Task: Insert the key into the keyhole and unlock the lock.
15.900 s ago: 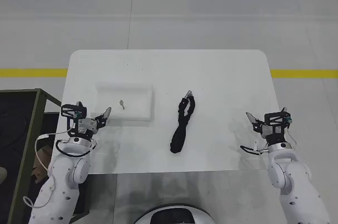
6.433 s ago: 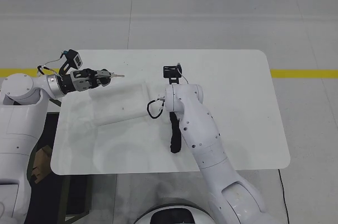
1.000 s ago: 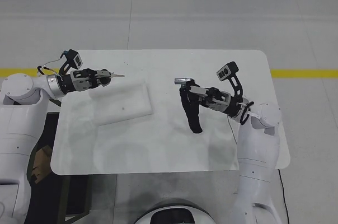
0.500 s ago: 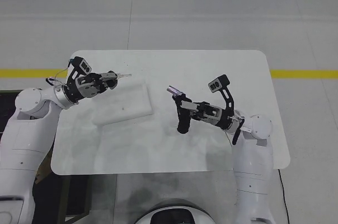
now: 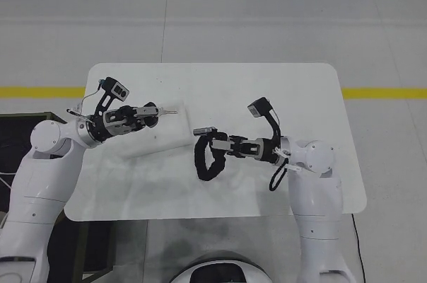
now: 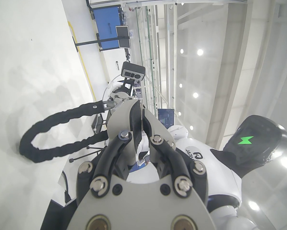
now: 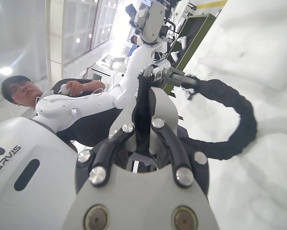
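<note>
The key [image 5: 168, 111] is small and silver, and my left gripper [image 5: 153, 113] is shut on it above the white pad, with its tip pointing toward the lock. In the left wrist view the fingers [image 6: 135, 118] pinch the key by its head. My right gripper [image 5: 220, 144] is shut on the black cable lock [image 5: 208, 161] just behind its silver lock head [image 5: 201, 131]. It holds the head up, facing the key. The cable hangs in a curled loop [image 7: 241, 120] below the lock head [image 7: 159, 69]. A short gap separates the key tip from the lock head.
A white foam pad [image 5: 160, 138] lies on the white table [image 5: 305, 92] under the left gripper. A dark open bin [image 5: 15, 141] stands beside the table's left edge. The table's right and far parts are bare.
Both arms have moved toward each other. The left gripper carried the key to the right. The right gripper carried the lock to the left, and its cable now curls into a loop.
</note>
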Controlling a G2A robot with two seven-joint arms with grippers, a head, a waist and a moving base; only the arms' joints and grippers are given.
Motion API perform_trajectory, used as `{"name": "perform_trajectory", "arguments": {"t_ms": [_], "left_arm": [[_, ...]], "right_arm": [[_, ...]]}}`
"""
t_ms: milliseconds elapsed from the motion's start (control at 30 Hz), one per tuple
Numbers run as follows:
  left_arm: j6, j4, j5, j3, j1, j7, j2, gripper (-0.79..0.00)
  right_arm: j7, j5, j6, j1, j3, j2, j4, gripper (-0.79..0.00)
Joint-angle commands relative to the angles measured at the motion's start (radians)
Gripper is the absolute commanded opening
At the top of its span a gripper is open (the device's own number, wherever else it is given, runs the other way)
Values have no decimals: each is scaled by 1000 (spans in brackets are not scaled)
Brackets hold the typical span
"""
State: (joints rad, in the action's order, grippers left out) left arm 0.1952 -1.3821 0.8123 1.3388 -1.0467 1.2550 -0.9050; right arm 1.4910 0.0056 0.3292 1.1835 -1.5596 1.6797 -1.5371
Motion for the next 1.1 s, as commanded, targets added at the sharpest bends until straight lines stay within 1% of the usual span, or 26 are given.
{"name": "perform_trajectory", "arguments": {"t_ms": [0,67,100,133,167,200,267,333,367,433,500,767,1067], "left_arm": [[0,0,0,0,0,0,0,-785],[0,0,0,0,0,0,0,-785],[0,0,0,0,0,0,0,-785],[41,-33,-25,18,-31,-30,2,-785],[75,-68,-46,35,-60,-47,3,-785],[82,-94,-27,46,-85,-49,3,-785],[85,-125,22,69,-119,-60,1,-785],[98,-150,34,85,-147,-75,-1,-785],[90,-158,32,88,-159,-76,-2,-785],[72,-178,47,91,-175,-65,-4,-785],[78,-194,33,96,-188,-56,-6,-785],[75,-213,-16,114,-216,-54,-12,-785],[61,-212,-59,116,-208,-47,-22,-785]], "right_arm": [[0,1,0,0,0,0,0,-785],[0,1,0,0,0,0,0,-785],[-7,5,-1,16,2,0,-6,-785],[-33,30,-7,63,13,-1,-39,-785],[-61,61,-4,86,26,-1,-64,-785],[-79,88,10,97,38,-1,-69,-785],[-115,140,42,103,55,-3,-48,-785],[-123,185,74,98,71,-7,-21,-785],[-121,203,85,95,78,-9,-6,-785],[-122,226,98,88,87,-14,18,-785],[-136,239,117,83,93,-19,31,-785],[-161,270,142,67,116,-40,37,-785],[-175,263,150,69,143,-64,17,-785]]}}
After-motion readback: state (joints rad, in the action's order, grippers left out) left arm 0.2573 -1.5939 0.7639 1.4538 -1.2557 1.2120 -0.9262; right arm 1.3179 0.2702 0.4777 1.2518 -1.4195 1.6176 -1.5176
